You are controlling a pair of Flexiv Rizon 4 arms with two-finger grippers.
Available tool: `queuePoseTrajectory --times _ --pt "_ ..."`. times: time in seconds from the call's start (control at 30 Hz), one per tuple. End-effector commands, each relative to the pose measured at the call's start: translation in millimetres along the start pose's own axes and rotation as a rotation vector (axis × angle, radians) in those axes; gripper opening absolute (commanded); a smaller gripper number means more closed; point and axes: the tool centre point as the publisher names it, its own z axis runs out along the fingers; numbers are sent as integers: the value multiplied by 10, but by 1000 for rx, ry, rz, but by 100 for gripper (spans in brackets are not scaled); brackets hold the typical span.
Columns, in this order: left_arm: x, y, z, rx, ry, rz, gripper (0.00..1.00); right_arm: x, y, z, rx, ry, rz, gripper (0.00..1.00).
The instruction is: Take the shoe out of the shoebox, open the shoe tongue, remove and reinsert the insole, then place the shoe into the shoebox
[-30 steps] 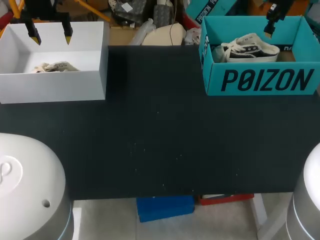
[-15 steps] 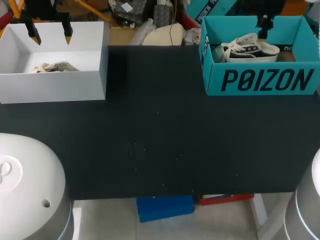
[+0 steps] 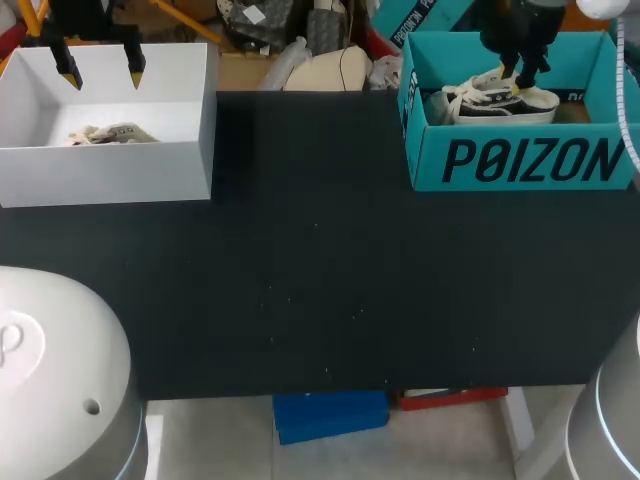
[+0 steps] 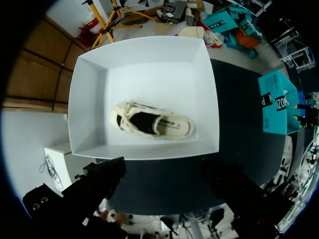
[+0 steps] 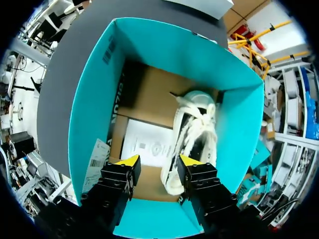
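Note:
A black-and-white shoe (image 3: 500, 100) with pale laces lies in the teal shoebox (image 3: 525, 160) at the table's back right. My right gripper (image 3: 520, 72) hangs down into that box just over the shoe. In the right wrist view the shoe (image 5: 194, 129) lies on the box's (image 5: 94, 99) cardboard floor. The right gripper (image 5: 158, 160) stands open, one end of the shoe below the gap and one finger (image 5: 192, 162) over its edge. My left gripper (image 3: 100, 73) is open above the far wall of a white box (image 3: 100, 170).
The white box (image 4: 89, 99) at the back left holds a second pale shoe (image 3: 110, 133), also seen from above in the left wrist view (image 4: 152, 122). Between and in front of the two boxes stretches the black tabletop (image 3: 320, 260).
My right gripper has moved left and down into the teal box, over the shoe, and its fingers have drawn closer together. The left arm has kept still.

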Motion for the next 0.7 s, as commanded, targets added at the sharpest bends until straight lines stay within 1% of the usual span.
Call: queuePoseTrajectory --times 0.03,0.23,0.33,0.47,0.53,0.7 --pt "6 4 -2 -1 -3 -2 100 -236 -95 200 1 67 27 45" --pt "6 4 -2 -1 -3 -2 100 -337 -178 322 25 73 69 43" --pt "6 4 -2 -1 -3 -2 100 -363 -201 388 15 75 120 43" --pt "6 4 -2 -1 -3 -2 100 -338 -231 477 22 88 171 40" --pt "6 4 -2 -1 -3 -2 100 -311 -247 525 27 92 191 37" --pt "6 4 -2 -1 -3 -2 100 -285 -248 649 26 93 239 39"
